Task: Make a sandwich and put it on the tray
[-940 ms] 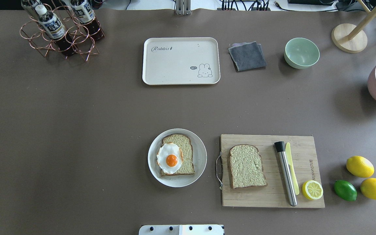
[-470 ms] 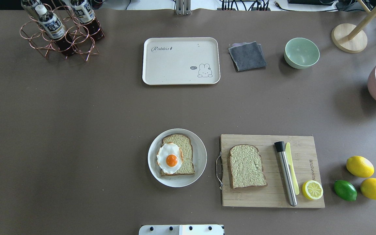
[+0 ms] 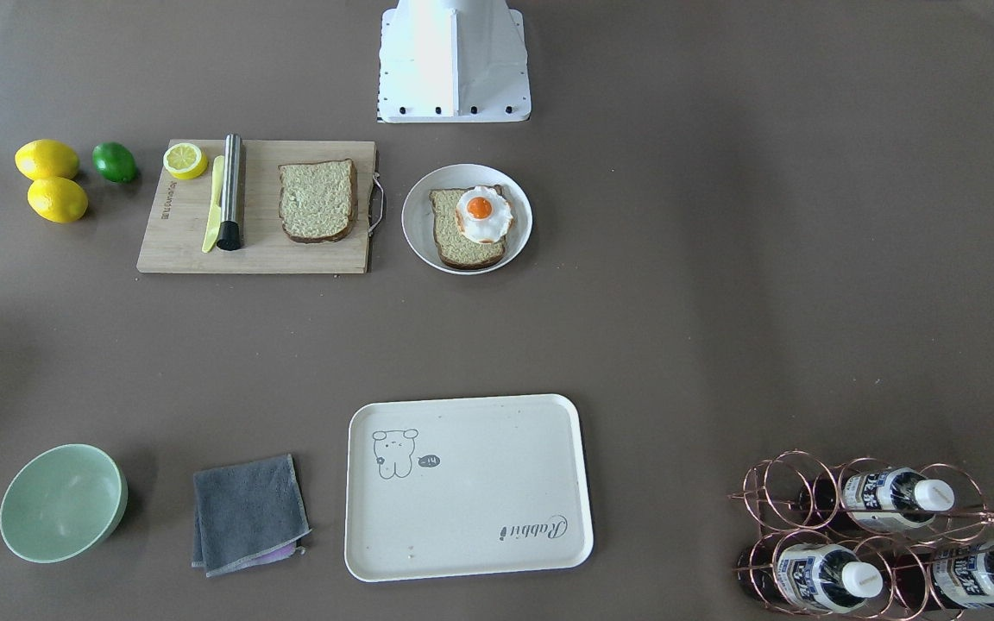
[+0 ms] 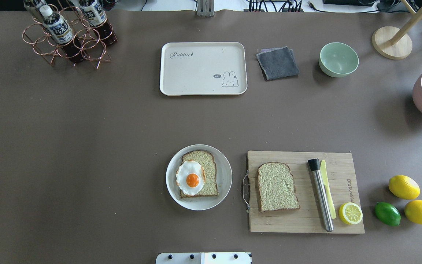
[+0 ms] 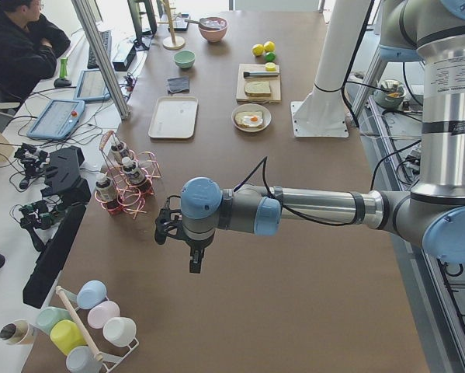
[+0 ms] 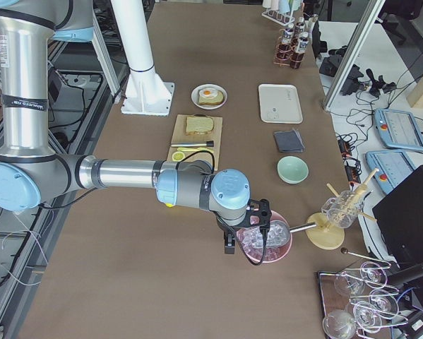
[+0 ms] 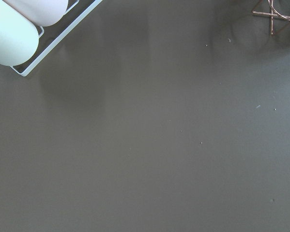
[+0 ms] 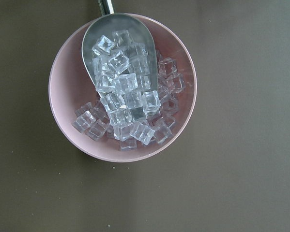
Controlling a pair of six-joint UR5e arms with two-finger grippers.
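Ice first: the pink bowl [image 8: 67,96] at the table's right end was heaped with ice cubes [image 8: 125,121], and a metal scoop [image 8: 128,24] lay in it loaded with more. The right gripper [image 6: 230,229] hung over the table just beside it, though from that side view I couldn't tell whether its fingers were apart or together. Same story for the left gripper [image 5: 178,241], poised above the bare brown table [image 4: 86,146] toward the left end, between the wire rack [image 3: 786,487] of bottles [image 3: 890,498] and a stand of pastel cups [image 5: 100,315]. At the middle of the robot's edge, the round plate [image 4: 224,172] held one bread slice [image 4: 209,172] with the fried egg [image 4: 191,178] on top. The second slice [image 4: 277,187] lay on the cutting board [image 4: 299,220] just beside it. The tray [image 4: 196,69] sat by the far edge, well apart from both. An operator [image 5: 15,43] sat at a desk beyond that edge.
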